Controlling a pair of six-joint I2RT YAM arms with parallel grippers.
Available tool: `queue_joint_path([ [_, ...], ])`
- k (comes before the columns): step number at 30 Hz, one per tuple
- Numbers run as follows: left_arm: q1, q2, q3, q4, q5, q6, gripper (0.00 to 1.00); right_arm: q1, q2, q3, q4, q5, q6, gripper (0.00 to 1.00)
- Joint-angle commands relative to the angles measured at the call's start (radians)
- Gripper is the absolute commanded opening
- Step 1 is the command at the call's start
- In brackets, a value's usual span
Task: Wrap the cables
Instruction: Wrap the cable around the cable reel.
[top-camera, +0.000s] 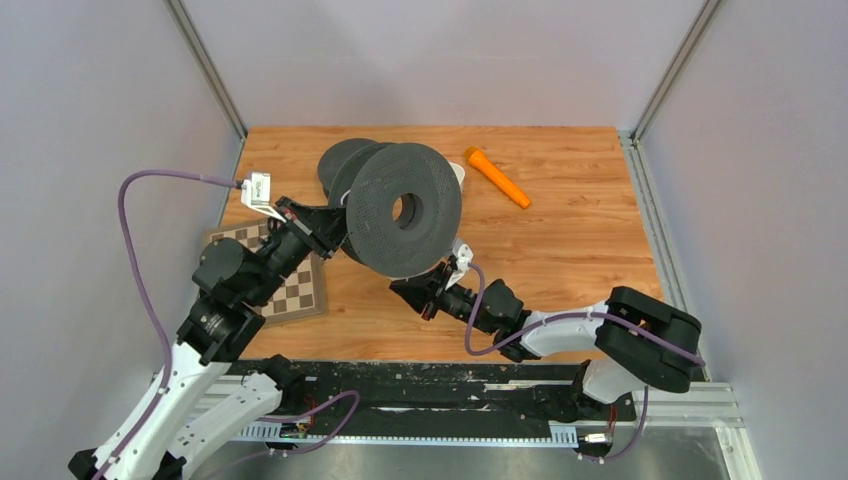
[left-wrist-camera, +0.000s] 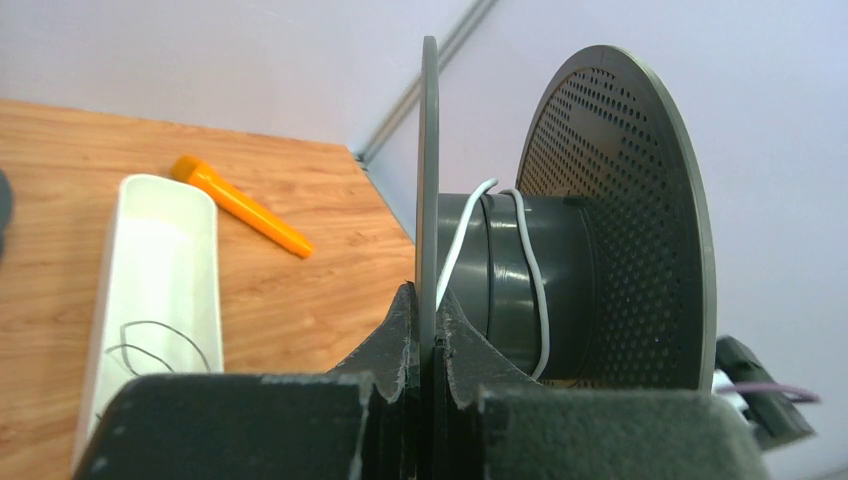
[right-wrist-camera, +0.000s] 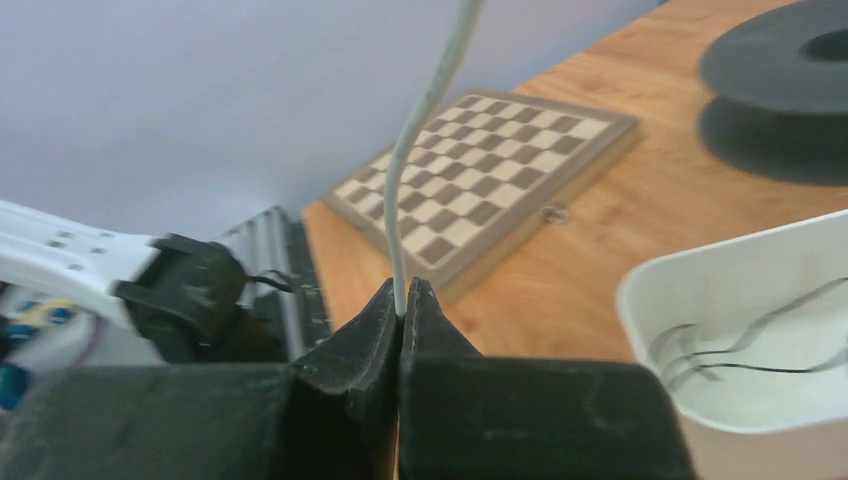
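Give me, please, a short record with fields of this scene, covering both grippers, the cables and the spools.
held spool: raised, one flange clamped by left gripper
white cable: loosely looped round its hub
right gripper: shut on white cable
dark cable: loose in white tray
second spool: lying flat, unheld

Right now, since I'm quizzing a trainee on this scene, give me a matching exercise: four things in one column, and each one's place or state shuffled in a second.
Things
1. black perforated plastic spool
2. thin whitish cable
3. thin dark wire
4. orange tapered plastic stick

Places or states
a. lying loose in the white plastic tray
b. clamped by its flange in the left gripper
c. lying bare on the wooden table
d. pinched in the right gripper

Pairs: 1-b, 2-d, 3-a, 4-c
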Motion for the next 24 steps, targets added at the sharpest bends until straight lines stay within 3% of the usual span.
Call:
queue_joint_path([
  [1, 0.003, 0.05, -0.008, 0.166, -0.133, 0.07, 0.0, 0.051, 0.031, 0.065, 0.08, 0.025, 0.314, 0.0],
  [4, 0.004, 0.068, -0.014, 0.178, -0.163, 0.087, 0.0, 0.051, 0.041, 0.07, 0.028, 0.107, 0.39, 0.0],
  [7, 0.004, 0.072, -0.015, 0.191, -0.139, 0.069, 0.0, 0.051, 0.051, 0.076, 0.016, 0.113, 0.341, 0.03],
  [12, 0.004, 0.047, -0.01, 0.178, -0.092, 0.012, 0.0, 0.051, 0.016, 0.047, 0.008, 0.115, 0.209, 0.19],
  [15, 0.004, 0.028, -0.008, 0.161, -0.067, -0.008, 0.0, 0.05, -0.051, 0.015, -0.037, 0.086, 0.116, 0.34],
  [21, 0.004, 0.013, 0.061, 0.036, -0.05, -0.004, 0.0, 0.051, -0.279, -0.029, -0.358, 0.026, -0.147, 0.57],
  [24, 0.004, 0.021, 0.101, -0.03, -0.045, -0.005, 0.0, 0.051, -0.398, -0.007, -0.596, -0.009, -0.312, 0.62],
])
